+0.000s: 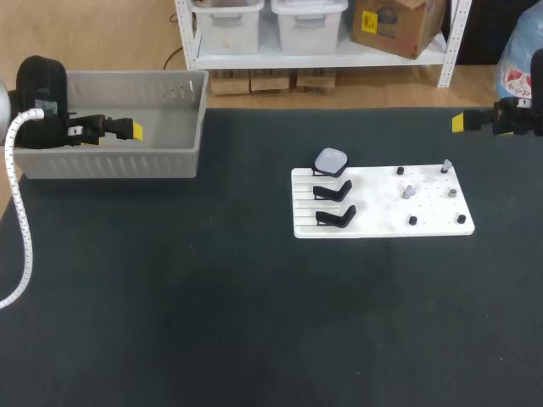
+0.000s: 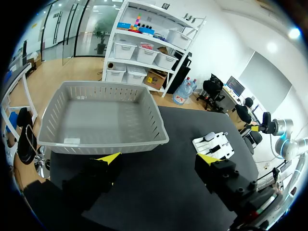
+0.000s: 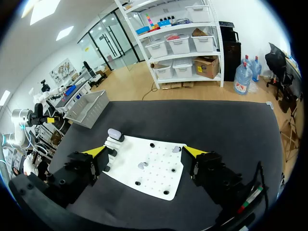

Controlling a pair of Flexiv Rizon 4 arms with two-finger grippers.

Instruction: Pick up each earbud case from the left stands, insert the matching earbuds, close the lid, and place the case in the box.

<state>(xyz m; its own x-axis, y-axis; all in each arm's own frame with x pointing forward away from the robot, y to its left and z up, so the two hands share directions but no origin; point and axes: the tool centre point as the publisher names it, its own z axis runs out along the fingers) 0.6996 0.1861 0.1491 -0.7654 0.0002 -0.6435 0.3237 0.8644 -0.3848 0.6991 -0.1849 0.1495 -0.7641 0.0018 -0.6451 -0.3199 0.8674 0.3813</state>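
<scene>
Near edge of board (image 1: pixel 382 227): 2 black stands (image 1: pixel 335 216), bare.
Far stand (image 1: pixel 326 175): only case (image 1: pixel 331 160) sits on it, lid down afaict.
Earbuds (image 1: pixel 408 192): small bits, board's rt half; can't sort them.
Basket (image 1: pixel 170 161): far left, well apart from board.
L pincer (image 1: pixel 127 130): fingers apart, empty, near basket.
R pincer (image 1: pixel 462 123): fingers apart, empty, past board's rt end.
Next: grip case by its sides, lift straight up off stand.
Print: none readable.

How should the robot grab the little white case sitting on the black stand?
Probably from above, pinching the earbud case across its two opposite sides. It lies on top of the farthest stand with its rounded top facing up and free, while the stand blocks it from underneath. The neighbouring stand is empty, so nothing crowds the case on that side.
</scene>
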